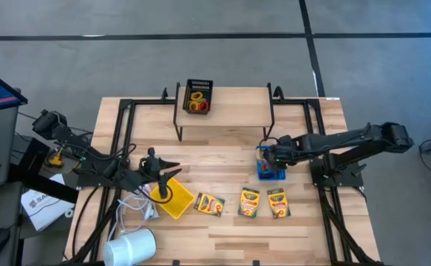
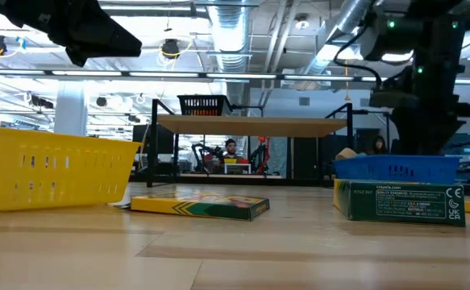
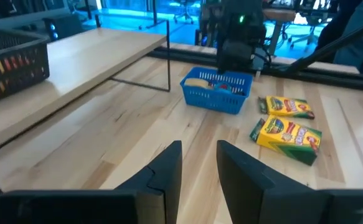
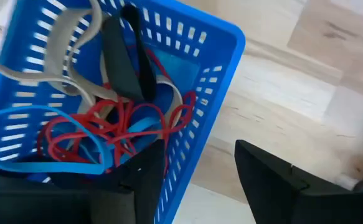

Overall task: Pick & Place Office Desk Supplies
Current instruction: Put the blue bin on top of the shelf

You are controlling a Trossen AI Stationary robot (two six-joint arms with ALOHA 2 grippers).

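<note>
The right end effector (image 4: 197,171) hangs open over the blue bin (image 1: 270,167) near the worktop's right edge, one finger inside its wall above red and blue rubber bands (image 4: 106,134). The left end effector (image 3: 200,168), open and empty, hovers by the yellow bin (image 1: 174,198) at the front-left. 3 crayon boxes (image 1: 246,202) lie along the front edge.

The left tool (image 3: 198,163) hangs over the bare wooden surface (image 3: 106,137), its two dark fingers (image 3: 169,168) apart with nothing between them. Ahead stands a blue bin (image 3: 217,92) with the other arm (image 3: 238,31) above it. Two crayon boxes (image 3: 286,124) lie just beside the bin. A black bin (image 3: 13,65) sits on a raised shelf (image 3: 100,53).
</note>
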